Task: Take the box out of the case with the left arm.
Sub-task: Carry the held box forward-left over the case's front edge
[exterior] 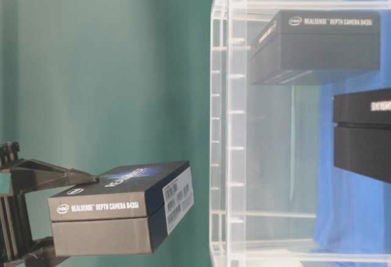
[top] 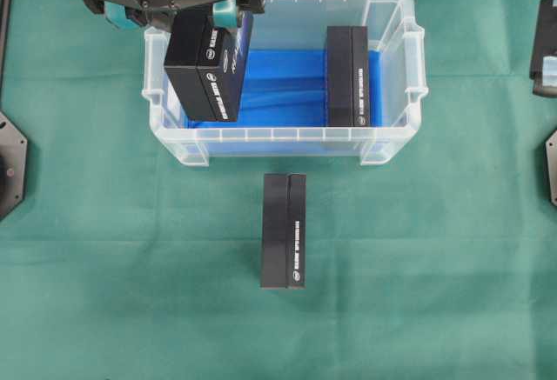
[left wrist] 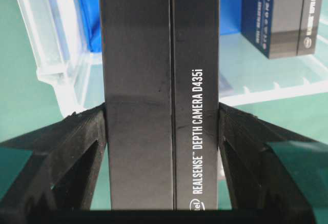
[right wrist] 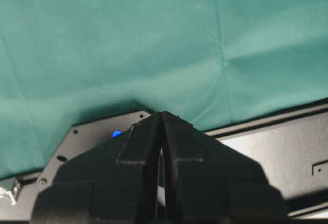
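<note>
Box (top: 207, 65), black cardboard w/ white lettering, is gripped in the left jaws (top: 174, 10), pinched across its two broad faces and held up above the left end of the case (top: 390, 150). From the side view it looks clear of the rim, so I'd say it's out or nearly so, not yet set down on the desk (top: 130, 267).

Risks as I see them: the faces look smooth and slick, so the box could slide in the grip if the arm swings fast. It also hangs long below the pads, tilted a bit, so its low corner might clip the case's ribbed rim on the way out and twist loose or drag the light plastic bin.

The case is clear, thin-walled, rectangular, w/ side handles and a blue cloth (top: 287, 84) on its floor. A second black box (top: 348, 76) stands on edge inside, near the right end. A third box (top: 284, 230) lies on the green cloth just in front of the case, so the drop spot needs to avoid it.

Right jaws (right wrist: 162, 131) are pressed together, holding nothing, parked well apart at the right.
</note>
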